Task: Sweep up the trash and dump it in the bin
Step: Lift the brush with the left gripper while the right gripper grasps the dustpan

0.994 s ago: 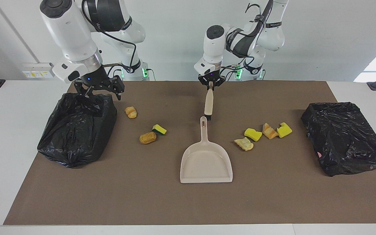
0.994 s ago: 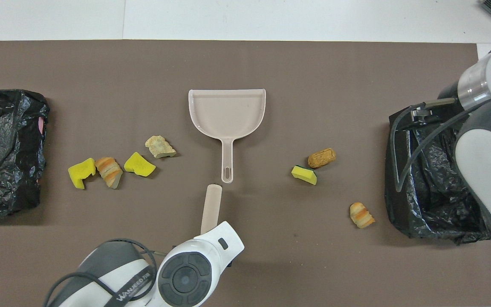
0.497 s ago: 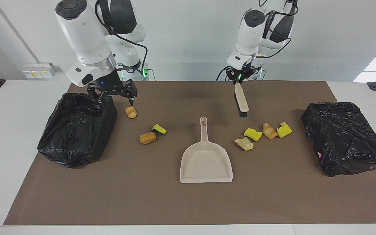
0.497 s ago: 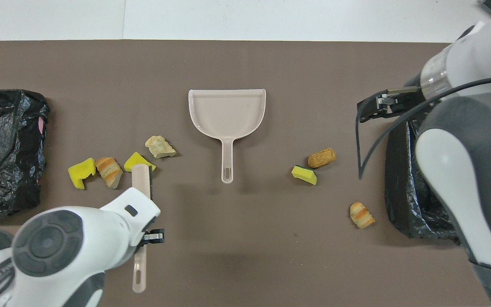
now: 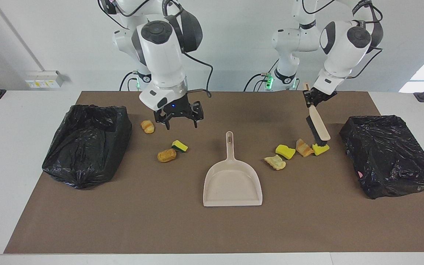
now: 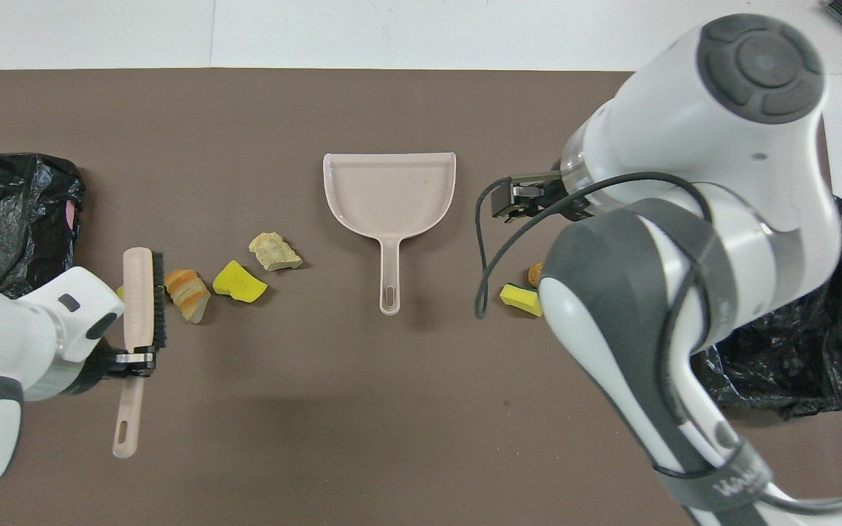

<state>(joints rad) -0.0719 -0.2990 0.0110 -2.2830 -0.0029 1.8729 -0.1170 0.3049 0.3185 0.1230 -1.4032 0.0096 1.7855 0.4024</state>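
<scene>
Dustpan (image 5: 233, 184): mid-mat, landmark. Left gripper (image 5: 317, 99): clenched on brush (image 5: 318, 127), bristles over a yellow sponge chunk. Trash (image 5: 296, 151): four bits beside the dustpan toward the left arm's end; three toward the right arm's end. Right gripper (image 5: 180, 121): released, empty, over those three.

The left end effector (image 5: 317, 99) points down, up in the air, squeezed tight around a brush handle. The right end effector (image 5: 179, 119) hangs high with its fingers spread wide, holding nothing.
</scene>
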